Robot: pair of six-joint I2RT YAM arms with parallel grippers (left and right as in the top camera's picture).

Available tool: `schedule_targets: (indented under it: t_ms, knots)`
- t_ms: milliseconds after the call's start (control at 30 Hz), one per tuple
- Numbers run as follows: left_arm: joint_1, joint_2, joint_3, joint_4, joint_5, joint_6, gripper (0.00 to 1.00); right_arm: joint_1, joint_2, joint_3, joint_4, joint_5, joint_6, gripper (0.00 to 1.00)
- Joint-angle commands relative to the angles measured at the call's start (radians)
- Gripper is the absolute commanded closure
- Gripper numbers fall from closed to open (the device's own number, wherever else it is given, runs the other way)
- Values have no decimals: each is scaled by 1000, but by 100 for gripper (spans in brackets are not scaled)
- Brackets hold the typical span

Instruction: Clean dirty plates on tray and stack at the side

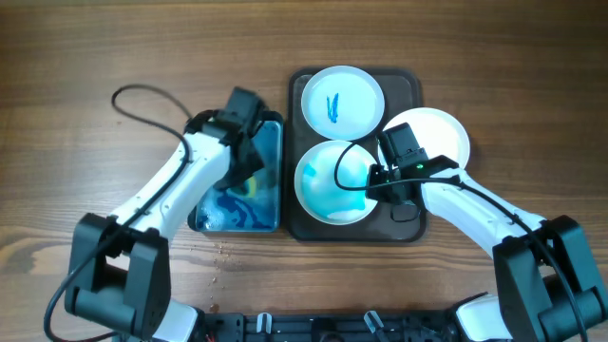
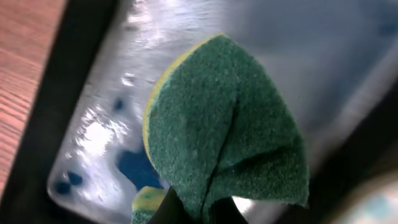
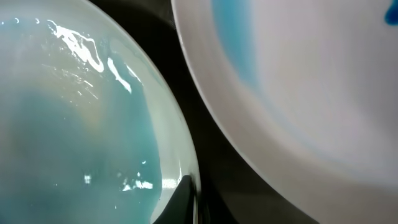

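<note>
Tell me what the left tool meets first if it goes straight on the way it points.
The left tool's gripped sponge leads and would probably press into the basin's wet floor first; depth is unclear.

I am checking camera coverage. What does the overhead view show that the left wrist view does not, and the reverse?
Only overhead: the brown tray, the smeared plate, the bluish plate, a third plate across the tray's right rim, the right gripper. Only left wrist: the fold in the green sponge. Both: the sponge pinched in the left gripper over the blue-stained basin.
</note>
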Motion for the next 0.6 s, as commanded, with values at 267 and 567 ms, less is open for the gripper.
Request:
schedule_targets:
  t_ms: [267, 567]
  knots:
    - [156, -111, -69, 2, 161, 97, 24, -3, -28, 351, -420, 33, -167, 96]
    - [259, -370, -69, 2, 264, 97, 0, 76, -29, 545, -520, 47, -208, 96]
